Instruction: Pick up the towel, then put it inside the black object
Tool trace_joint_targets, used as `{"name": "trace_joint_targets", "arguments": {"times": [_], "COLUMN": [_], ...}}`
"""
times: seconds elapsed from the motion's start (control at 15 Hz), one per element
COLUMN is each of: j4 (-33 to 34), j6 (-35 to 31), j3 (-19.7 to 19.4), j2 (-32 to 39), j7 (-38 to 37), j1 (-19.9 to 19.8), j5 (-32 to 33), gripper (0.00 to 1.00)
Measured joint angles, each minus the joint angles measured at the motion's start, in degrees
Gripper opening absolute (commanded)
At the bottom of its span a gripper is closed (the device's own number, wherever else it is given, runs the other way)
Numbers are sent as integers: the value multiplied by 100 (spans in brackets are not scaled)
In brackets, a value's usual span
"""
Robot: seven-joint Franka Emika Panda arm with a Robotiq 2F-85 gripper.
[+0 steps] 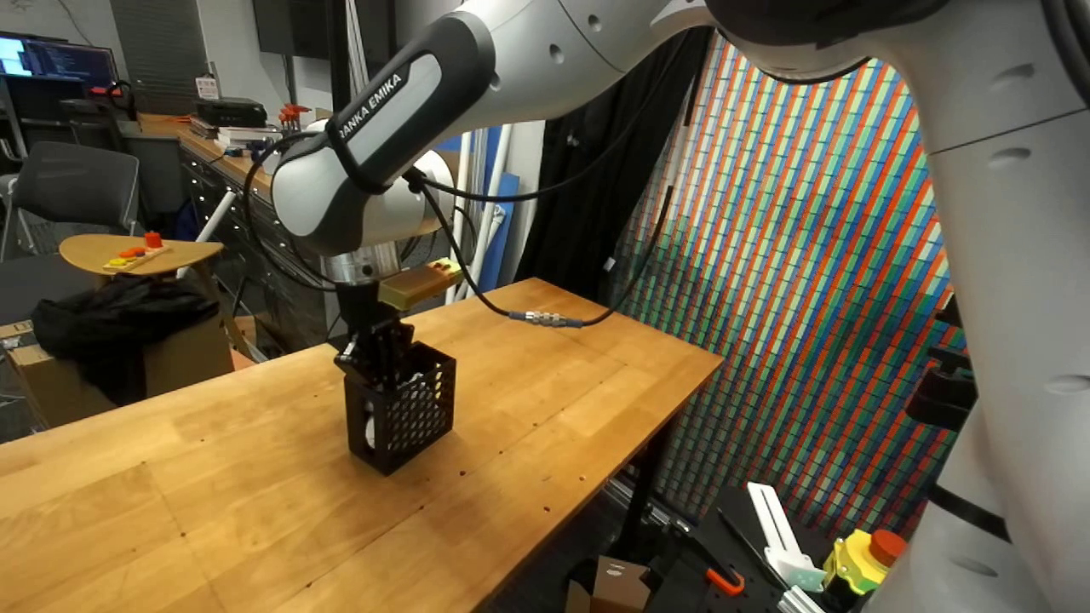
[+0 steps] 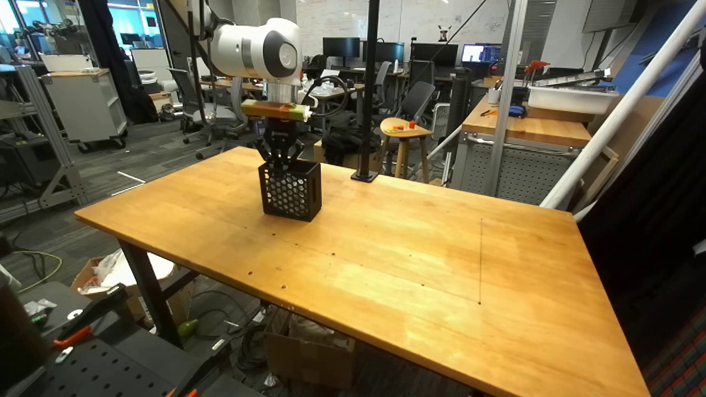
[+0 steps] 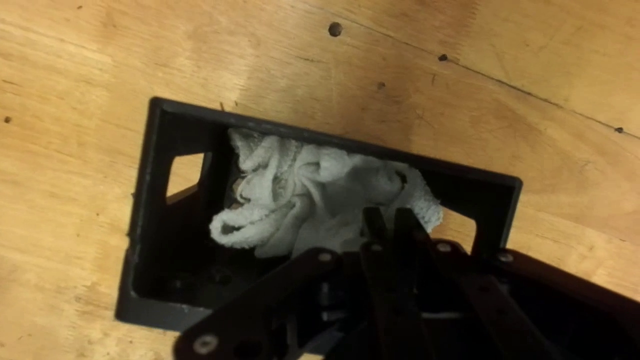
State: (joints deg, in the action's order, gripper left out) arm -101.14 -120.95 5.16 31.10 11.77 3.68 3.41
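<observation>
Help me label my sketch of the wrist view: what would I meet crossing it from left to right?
Small dark spot → black box's left rim → left cutout → white towel, bunched inside the box → right cutout → right rim → dark tabletop hole.

White towel (image 3: 320,195), black honeycomb-patterned basket (image 2: 310,193)

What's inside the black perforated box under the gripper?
In the wrist view, a crumpled white towel is inside the black box. The gripper covers part of both; anything beneath the towel is hidden.
</observation>
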Motion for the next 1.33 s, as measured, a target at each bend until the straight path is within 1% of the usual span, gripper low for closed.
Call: {"name": "trace_joint_targets", "arguments": {"times": [0.67, 1.33], "j4": [-136, -391], "j6": [-110, -195], "j3": [32, 31], "j2": [-53, -111], "j7": [331, 886], "j1": [-172, -616], "j5": [-379, -398], "gripper": [14, 14]}}
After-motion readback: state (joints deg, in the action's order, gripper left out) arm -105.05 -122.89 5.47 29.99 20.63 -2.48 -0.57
